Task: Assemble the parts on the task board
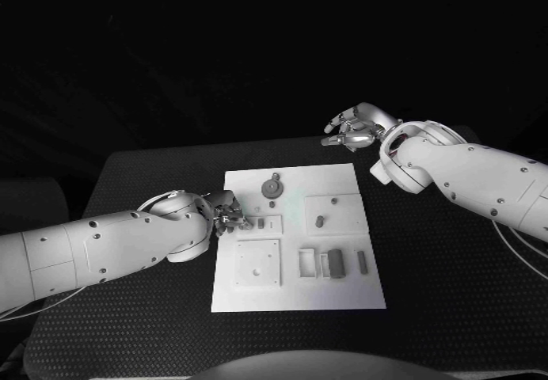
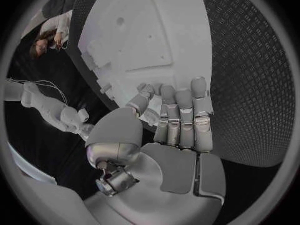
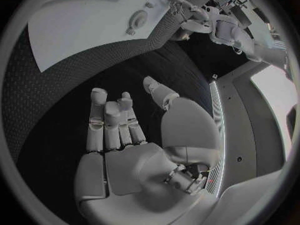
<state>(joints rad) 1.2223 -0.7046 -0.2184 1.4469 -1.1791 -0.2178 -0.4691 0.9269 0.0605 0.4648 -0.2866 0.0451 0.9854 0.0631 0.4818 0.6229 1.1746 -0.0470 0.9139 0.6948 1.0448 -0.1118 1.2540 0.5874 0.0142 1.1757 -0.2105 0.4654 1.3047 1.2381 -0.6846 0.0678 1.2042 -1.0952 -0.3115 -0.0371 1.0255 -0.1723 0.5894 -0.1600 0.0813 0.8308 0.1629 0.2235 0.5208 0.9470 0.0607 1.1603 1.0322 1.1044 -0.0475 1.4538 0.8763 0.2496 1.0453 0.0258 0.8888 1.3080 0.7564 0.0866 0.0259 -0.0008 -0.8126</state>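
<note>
Both hands empty, parts all sitting on the board

The task board (image 1: 299, 236) lies flat in the middle of the black table (image 1: 137, 174), and the grey parts are all on it: a round disc with a little tab (image 1: 272, 188) near the far end, a small peg (image 1: 321, 221) in the square recess on the right, and a dark block (image 1: 336, 263) plus a thin bar (image 1: 363, 262) toward the near right corner. The left hand (image 1: 229, 214) is at the board's left edge, right beside the small parts there; the left wrist view shows its fingers (image 2: 181, 117) stretched out over the board edge, holding nothing. The right hand (image 1: 354, 128) hovers off the board's far right corner, over bare table, fingers loosely curled and apart, palm empty.
</note>
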